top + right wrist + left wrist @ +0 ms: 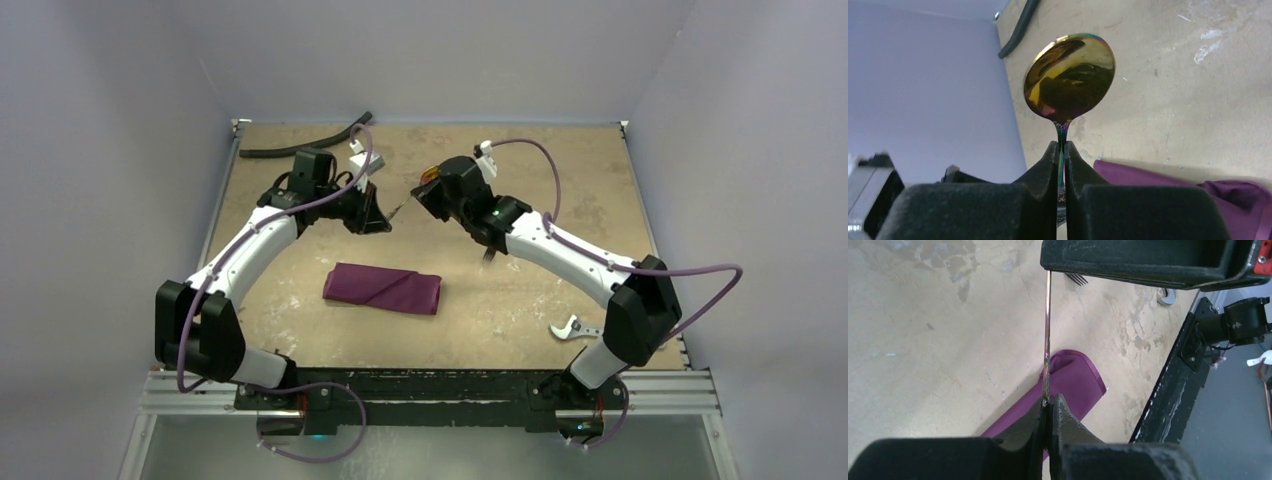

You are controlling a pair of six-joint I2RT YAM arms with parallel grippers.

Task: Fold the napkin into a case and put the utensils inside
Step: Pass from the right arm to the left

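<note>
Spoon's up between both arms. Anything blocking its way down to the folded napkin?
Nothing visible. Only bare table lies between the spoon and the napkin. The left gripper and right gripper both clamp the spoon, so one must release first.

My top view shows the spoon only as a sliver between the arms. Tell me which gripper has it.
Observer: The right wrist view shows the right gripper shut on the spoon, just below its gold bowl.
Operator: Report the other end.
Observer: The left wrist view shows the left gripper shut on the tip of the handle, so both arms hold it.
</note>
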